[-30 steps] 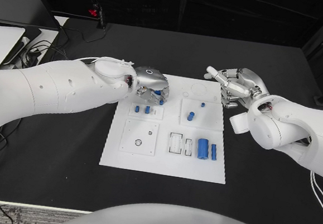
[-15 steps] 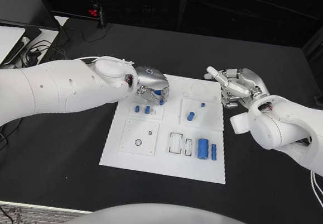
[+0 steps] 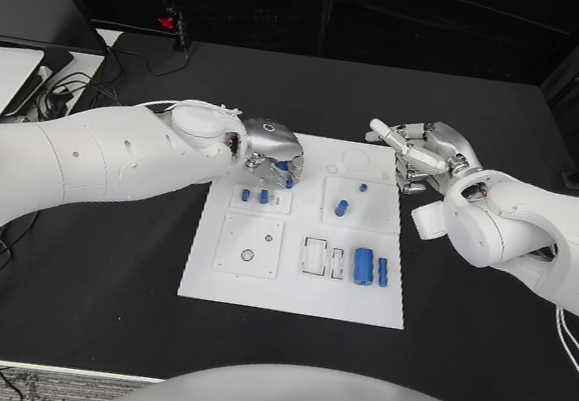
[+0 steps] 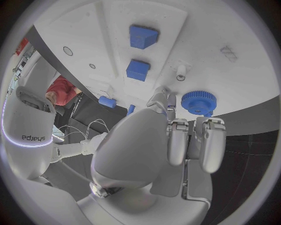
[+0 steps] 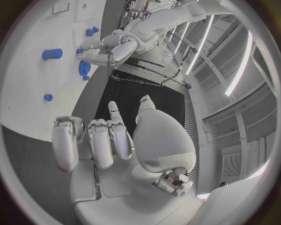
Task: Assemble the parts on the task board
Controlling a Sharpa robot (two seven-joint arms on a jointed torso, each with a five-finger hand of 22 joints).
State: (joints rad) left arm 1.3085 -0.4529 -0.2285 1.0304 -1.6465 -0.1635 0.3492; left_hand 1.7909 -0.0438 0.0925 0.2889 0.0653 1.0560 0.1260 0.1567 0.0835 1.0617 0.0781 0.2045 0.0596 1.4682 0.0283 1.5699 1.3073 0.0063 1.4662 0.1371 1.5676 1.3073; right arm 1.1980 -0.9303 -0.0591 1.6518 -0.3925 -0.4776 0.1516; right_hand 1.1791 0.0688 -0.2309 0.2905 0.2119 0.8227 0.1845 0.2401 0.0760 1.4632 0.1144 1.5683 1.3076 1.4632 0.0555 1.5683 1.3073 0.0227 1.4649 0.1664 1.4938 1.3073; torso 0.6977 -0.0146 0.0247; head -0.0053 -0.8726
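Lying flat beneath fingers: blue gear

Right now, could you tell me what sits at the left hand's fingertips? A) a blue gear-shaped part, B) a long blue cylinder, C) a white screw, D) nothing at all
A: in the left wrist view a blue gear-shaped part sits right at the fingertips of the left hand, over the task board.

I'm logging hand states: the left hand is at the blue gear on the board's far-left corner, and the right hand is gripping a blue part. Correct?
Not quite. The right hand holds nothing; the right wrist view shows its fingers curled with no part in them. The rest stands: the left hand is at the blue gear on the task board.
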